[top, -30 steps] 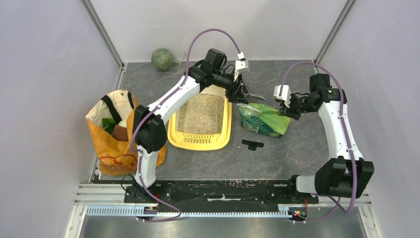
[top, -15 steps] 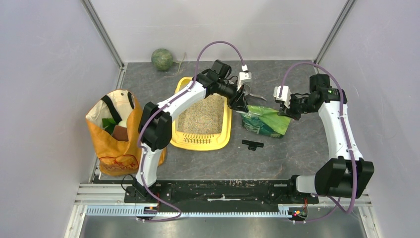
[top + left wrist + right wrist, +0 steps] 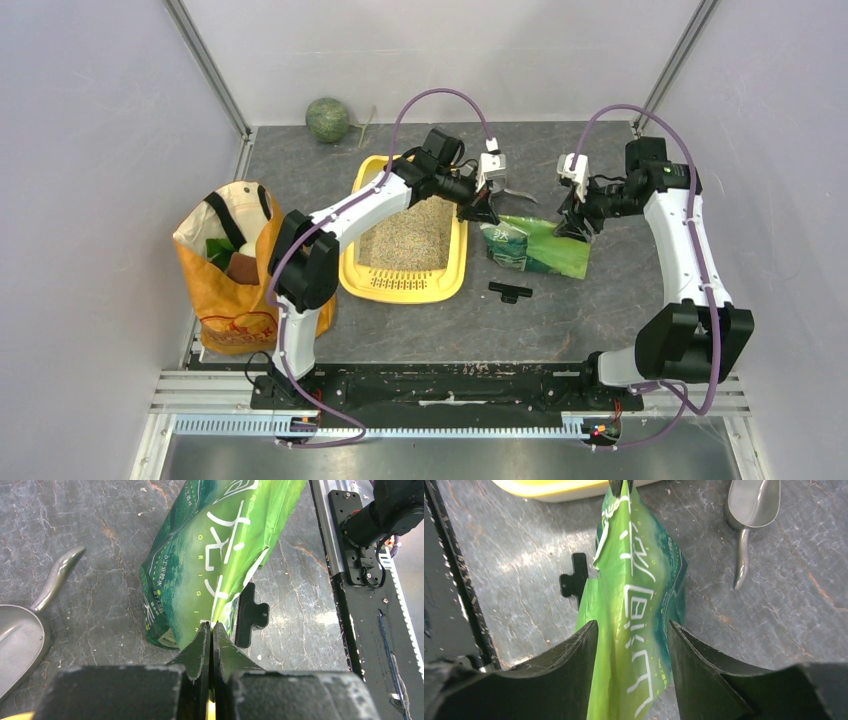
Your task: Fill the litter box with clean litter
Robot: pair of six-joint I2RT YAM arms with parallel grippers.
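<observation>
**Bag pinched at one end, straddled at the other**

The litter box (image 3: 455, 272) is seen on the table (image 3: 610, 310), left of centre, with its grille end towards the arm bases. Its floor is covered by litter (image 3: 405, 235). Just beside its right rim a green bag (image 3: 538, 252) is lying on the table.

The left gripper (image 3: 478, 212) is reached across the far right corner of the box. In the left wrist view its jaws are pressed together on a thin edge of the bag (image 3: 220, 550).

The right gripper (image 3: 575, 228) is placed over the bag's far end. In the right wrist view its jaws are spread wide, with the bag (image 3: 634, 595) between them; whether the fingers (image 3: 574, 660) touch the foil cannot be told.

A grey scoop (image 3: 751, 500) is lying past the bag, and a black clip (image 3: 510, 291) just on its near side. An orange bag (image 3: 225, 295) is stood left of the box.
</observation>
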